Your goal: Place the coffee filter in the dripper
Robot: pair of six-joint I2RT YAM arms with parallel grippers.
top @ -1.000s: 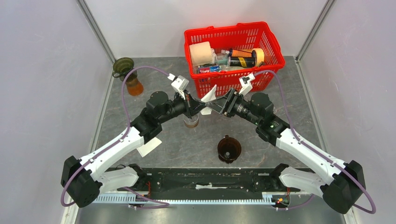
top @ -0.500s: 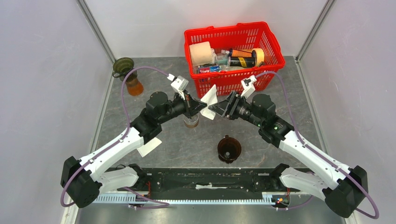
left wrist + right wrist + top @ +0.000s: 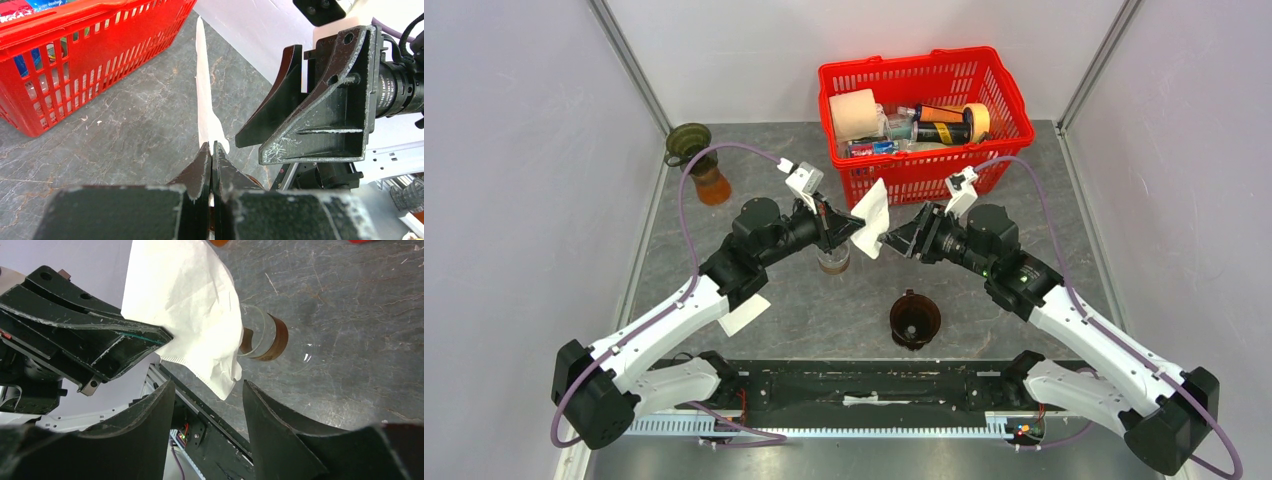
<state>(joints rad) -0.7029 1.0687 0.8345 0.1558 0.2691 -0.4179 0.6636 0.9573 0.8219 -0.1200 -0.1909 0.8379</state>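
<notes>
Coffee filter, a thin edge in the left wrist view, is clamped in the left gripper. The right gripper stands apart nearby. Only the top view shows the dripper.

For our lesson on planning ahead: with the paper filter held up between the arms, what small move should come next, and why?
Probably the right pincer should move in and close on the coffee filter's free edge. The left pincer alone is shut on the filter, in midair; the right pincer stands open, gripping nothing; the dripper stands without a filter.
</notes>
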